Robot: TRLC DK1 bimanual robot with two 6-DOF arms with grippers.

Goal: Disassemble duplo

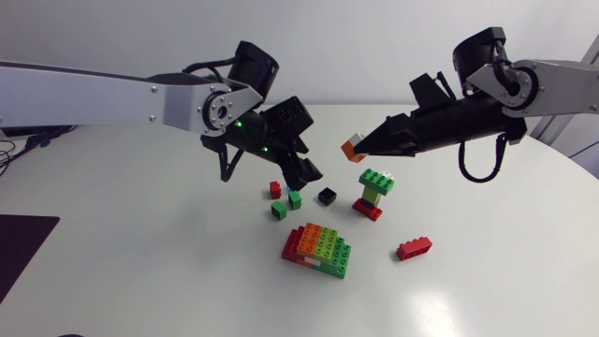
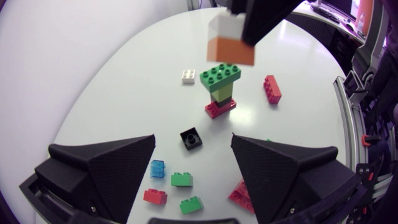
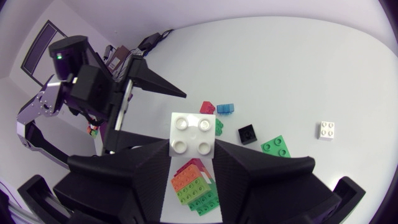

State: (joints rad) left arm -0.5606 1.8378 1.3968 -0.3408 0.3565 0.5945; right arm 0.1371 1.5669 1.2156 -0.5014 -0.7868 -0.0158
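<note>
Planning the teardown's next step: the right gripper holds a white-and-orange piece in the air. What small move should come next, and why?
Probably bring the open left gripper over to the orange brick. The right gripper is shut on the white brick, the orange one is joined to it, and the left gripper is empty and close by.
</note>
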